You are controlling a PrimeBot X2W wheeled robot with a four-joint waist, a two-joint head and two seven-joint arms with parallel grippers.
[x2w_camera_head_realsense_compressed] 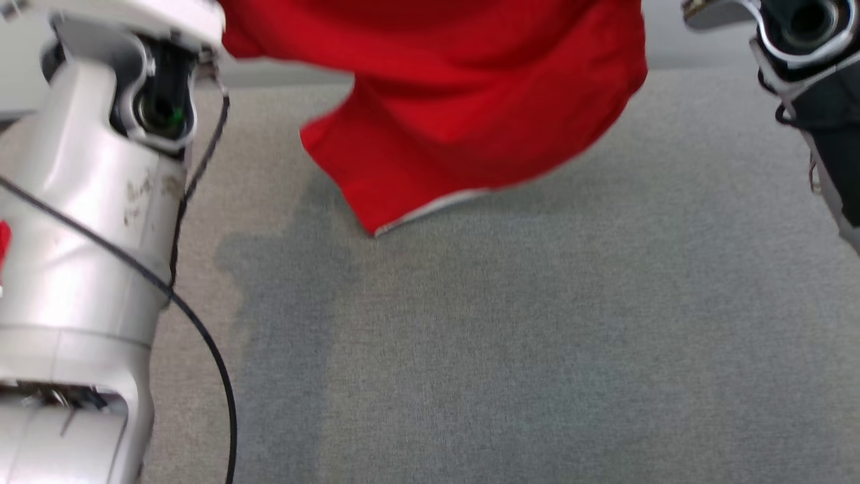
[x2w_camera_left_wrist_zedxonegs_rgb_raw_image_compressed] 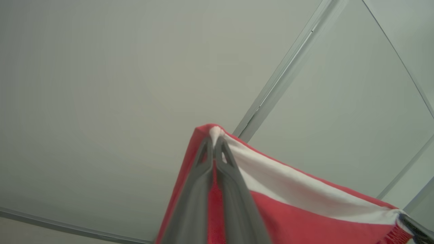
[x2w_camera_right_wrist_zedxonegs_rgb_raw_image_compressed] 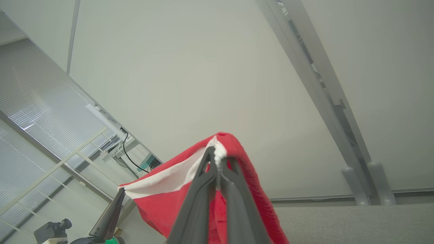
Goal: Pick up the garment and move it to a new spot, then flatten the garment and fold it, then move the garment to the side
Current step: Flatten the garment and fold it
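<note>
The red garment [x2w_camera_head_realsense_compressed: 457, 101] hangs at the top of the head view, and its lower corner with a white hem dangles just above the grey cloth-covered table [x2w_camera_head_realsense_compressed: 537, 336]. In the left wrist view my left gripper [x2w_camera_left_wrist_zedxonegs_rgb_raw_image_compressed: 214, 140] is shut on one top corner of the garment [x2w_camera_left_wrist_zedxonegs_rgb_raw_image_compressed: 305, 223], where a white band runs along the edge. My right gripper [x2w_camera_right_wrist_zedxonegs_rgb_raw_image_compressed: 217, 152] is shut on the other corner of the garment [x2w_camera_right_wrist_zedxonegs_rgb_raw_image_compressed: 159, 200]. The band is stretched between the two grippers. Both wrist cameras point upward at pale walls.
My pale left forearm [x2w_camera_head_realsense_compressed: 87, 202] with a black cable [x2w_camera_head_realsense_compressed: 201, 336] stands at the left of the head view. My right wrist [x2w_camera_head_realsense_compressed: 806, 54] is at the top right. A window with blinds [x2w_camera_right_wrist_zedxonegs_rgb_raw_image_compressed: 34, 118] and cables show in the right wrist view.
</note>
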